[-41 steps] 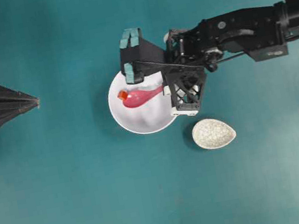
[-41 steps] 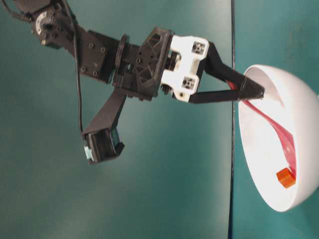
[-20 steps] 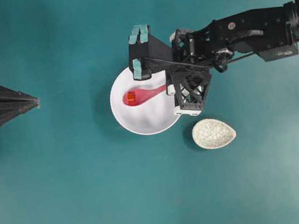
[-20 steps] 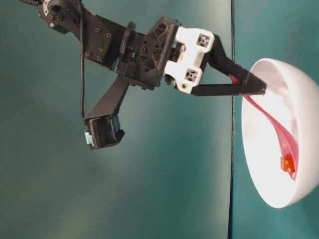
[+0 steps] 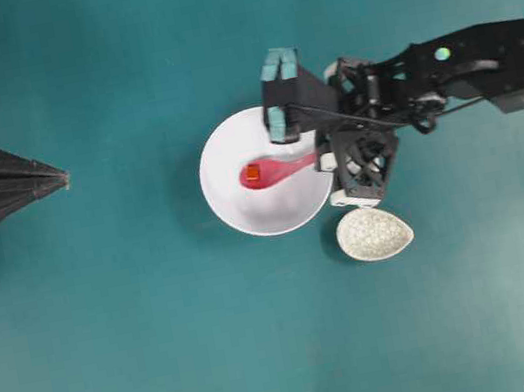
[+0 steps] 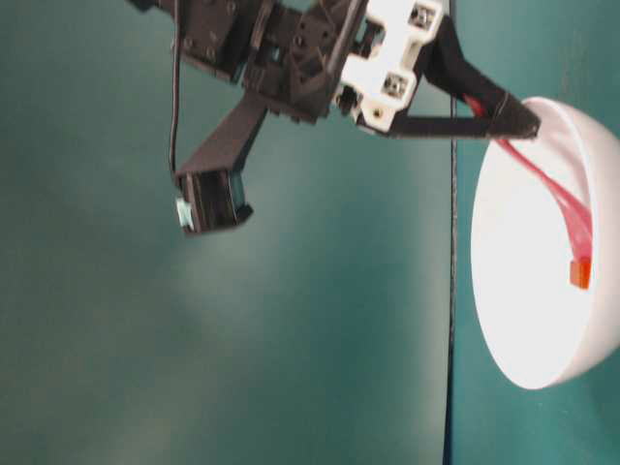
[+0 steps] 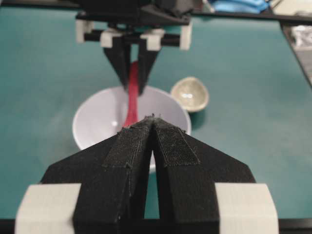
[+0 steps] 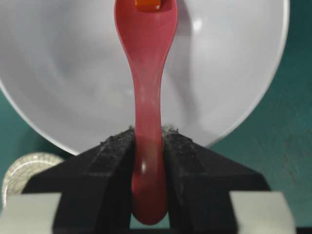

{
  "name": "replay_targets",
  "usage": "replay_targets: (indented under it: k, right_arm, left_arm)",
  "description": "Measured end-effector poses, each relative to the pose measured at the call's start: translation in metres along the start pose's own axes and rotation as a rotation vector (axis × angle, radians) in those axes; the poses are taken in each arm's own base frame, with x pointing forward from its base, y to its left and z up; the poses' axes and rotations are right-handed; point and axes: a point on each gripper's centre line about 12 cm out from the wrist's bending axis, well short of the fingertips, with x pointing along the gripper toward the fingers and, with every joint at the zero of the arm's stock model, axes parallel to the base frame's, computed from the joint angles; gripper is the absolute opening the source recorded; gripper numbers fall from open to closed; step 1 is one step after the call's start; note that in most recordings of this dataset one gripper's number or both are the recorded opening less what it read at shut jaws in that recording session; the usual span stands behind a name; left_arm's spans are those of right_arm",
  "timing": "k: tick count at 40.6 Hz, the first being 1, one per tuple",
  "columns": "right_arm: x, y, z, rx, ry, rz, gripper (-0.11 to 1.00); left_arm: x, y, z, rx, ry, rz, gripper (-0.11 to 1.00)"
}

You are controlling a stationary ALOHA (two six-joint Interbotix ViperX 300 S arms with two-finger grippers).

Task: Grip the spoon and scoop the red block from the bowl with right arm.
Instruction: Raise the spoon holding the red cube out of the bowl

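Right wrist view, near to far: the right gripper [image 8: 148,146] is filling the bottom of the frame, its two black fingers [image 8: 109,161] clamping the handle of the pink-red spoon [image 8: 146,83] from both sides. The spoon is running up the centre of the frame, over the near rim of the white bowl [image 8: 58,73], with its scoop lying above the bowl's interior. The red block [image 8: 147,4] is sitting in the scoop at the top edge of the frame. A speckled grey dish [image 8: 24,168] is showing at the lower left, beside the bowl.

Left wrist view: the left gripper [image 7: 153,119] is occupying the foreground with its black fingers pressed together and holding nothing; the bowl is lying beyond it, with the spoon's handle rising at mid-frame.

Overhead view: the bowl is lying just right of centre on the teal table [image 5: 168,355]; the block is resting on the scoop in the bowl's middle. The right arm [image 5: 463,69] is reaching in from the right edge. The dish is lying at the bowl's lower right.
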Motion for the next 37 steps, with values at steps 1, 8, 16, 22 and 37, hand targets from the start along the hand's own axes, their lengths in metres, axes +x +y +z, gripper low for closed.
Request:
replay_targets:
  k: [1,8,16,22,37]
  right_arm:
    - [-0.001,0.000,-0.002,0.002,-0.006,0.001,0.22]
    - [-0.007,0.002,-0.015,0.013,-0.089,0.010,0.22]
    - [-0.014,0.003,-0.019,0.008,-0.183,0.021,0.22]
    - [-0.016,0.004,-0.018,0.007,-0.216,0.025,0.22]
    - [-0.037,0.006,-0.009,0.000,-0.284,0.035,0.22]
  left_arm:
    - [0.000,0.000,0.000,0.000,0.000,0.000,0.00]
    - [0.000,0.000,0.000,-0.002,0.000,0.000,0.00]
    - [0.000,0.000,-0.001,0.000,0.001,0.002,0.00]
    - [0.000,0.000,-0.001,0.000,0.002,0.000,0.00]
    - [0.000,0.000,0.000,-0.014,0.000,0.000,0.00]
